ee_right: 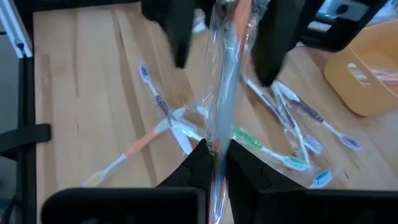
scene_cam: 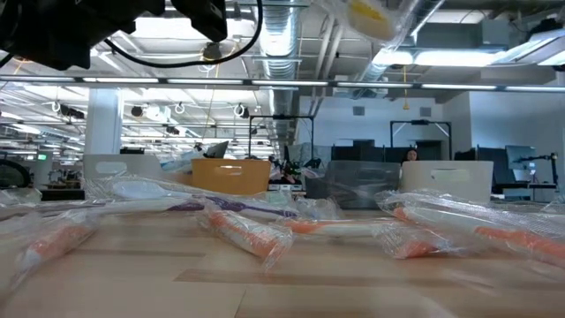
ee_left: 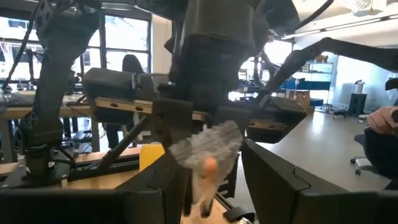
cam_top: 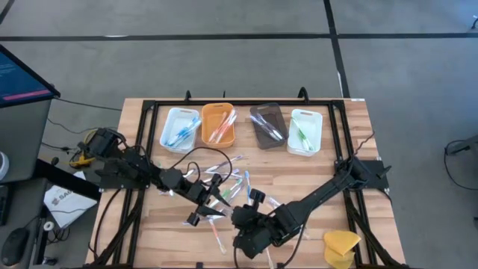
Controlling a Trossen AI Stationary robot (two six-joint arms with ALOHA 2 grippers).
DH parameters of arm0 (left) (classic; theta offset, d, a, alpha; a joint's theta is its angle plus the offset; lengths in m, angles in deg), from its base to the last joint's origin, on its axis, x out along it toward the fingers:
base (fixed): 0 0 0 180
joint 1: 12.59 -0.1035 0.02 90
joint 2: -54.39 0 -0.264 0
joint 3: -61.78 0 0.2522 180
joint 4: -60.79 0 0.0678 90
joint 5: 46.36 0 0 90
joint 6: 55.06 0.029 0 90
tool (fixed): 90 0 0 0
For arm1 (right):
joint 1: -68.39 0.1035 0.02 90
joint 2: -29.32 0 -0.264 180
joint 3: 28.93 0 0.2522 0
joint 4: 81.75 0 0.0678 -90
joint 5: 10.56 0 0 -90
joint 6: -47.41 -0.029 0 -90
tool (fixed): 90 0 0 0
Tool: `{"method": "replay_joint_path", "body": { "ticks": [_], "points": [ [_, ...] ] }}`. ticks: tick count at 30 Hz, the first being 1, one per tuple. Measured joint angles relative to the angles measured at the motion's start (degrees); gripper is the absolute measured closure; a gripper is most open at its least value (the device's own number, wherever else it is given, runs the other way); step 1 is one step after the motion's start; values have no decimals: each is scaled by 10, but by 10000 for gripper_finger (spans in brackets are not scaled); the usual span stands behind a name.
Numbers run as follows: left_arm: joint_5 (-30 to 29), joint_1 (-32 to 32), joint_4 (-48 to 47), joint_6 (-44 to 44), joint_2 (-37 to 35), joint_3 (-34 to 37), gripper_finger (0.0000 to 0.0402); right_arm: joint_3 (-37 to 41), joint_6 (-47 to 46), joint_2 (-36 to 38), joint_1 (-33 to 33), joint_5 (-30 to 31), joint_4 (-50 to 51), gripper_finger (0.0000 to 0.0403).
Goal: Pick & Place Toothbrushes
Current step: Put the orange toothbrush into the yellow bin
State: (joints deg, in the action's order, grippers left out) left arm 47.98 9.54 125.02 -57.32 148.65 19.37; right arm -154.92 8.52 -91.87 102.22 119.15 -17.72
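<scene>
A clear-wrapped toothbrush with an orange handle (ee_right: 225,81) hangs in the air over the middle of the table, and my right gripper (ee_right: 214,152) (cam_top: 245,213) is shut on it. My left gripper (ee_left: 214,180) (cam_top: 218,200) faces the right one and is open. Its two fingers (ee_right: 177,37) stand on either side of the toothbrush's far end (ee_left: 208,152) without touching it. Several more wrapped toothbrushes (cam_top: 228,175) lie loose on the wood below. My right gripper pinches the wrapped toothbrush near one end (ee_right: 216,138) between its two fingertips. The fingers slant down toward the table's far left and lie roughly along the toothbrush. It sticks out ahead of the fingers, lifted clear of the table, and reaches in between the left gripper's fingers.
Four small trays stand in a row at the far edge: white (cam_top: 179,128), orange (cam_top: 218,124), dark (cam_top: 267,125) and white (cam_top: 305,131), each with toothbrushes in it. A yellow lump (cam_top: 341,246) sits at the near right corner. A black frame (cam_top: 149,104) borders the table.
</scene>
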Motion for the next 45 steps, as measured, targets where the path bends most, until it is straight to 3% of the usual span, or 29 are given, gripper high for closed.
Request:
{"method": "replay_joint_path", "body": {
  "ticks": [7,15,21,29,37,42,45],
  "points": [
    [0,0,-14,0,0,0,276,0,5,0,-2,-10,-1,379],
    [0,-4,-29,6,0,0,385,0,11,0,-8,-20,0,378],
    [-1,-5,-39,-1,-1,1,385,0,-19,0,-10,-40,5,351],
    [0,-5,-80,-11,-41,3,385,0,-23,0,-4,-56,36,266],
    [-48,-5,-202,12,-125,2,385,-2,-207,6,14,-54,223,187],
    [-94,-4,-302,34,-194,2,385,0,-358,6,50,-57,385,169],
    [-96,-6,-362,47,-232,2,385,3,-433,6,81,-58,404,169]
  ]
}}
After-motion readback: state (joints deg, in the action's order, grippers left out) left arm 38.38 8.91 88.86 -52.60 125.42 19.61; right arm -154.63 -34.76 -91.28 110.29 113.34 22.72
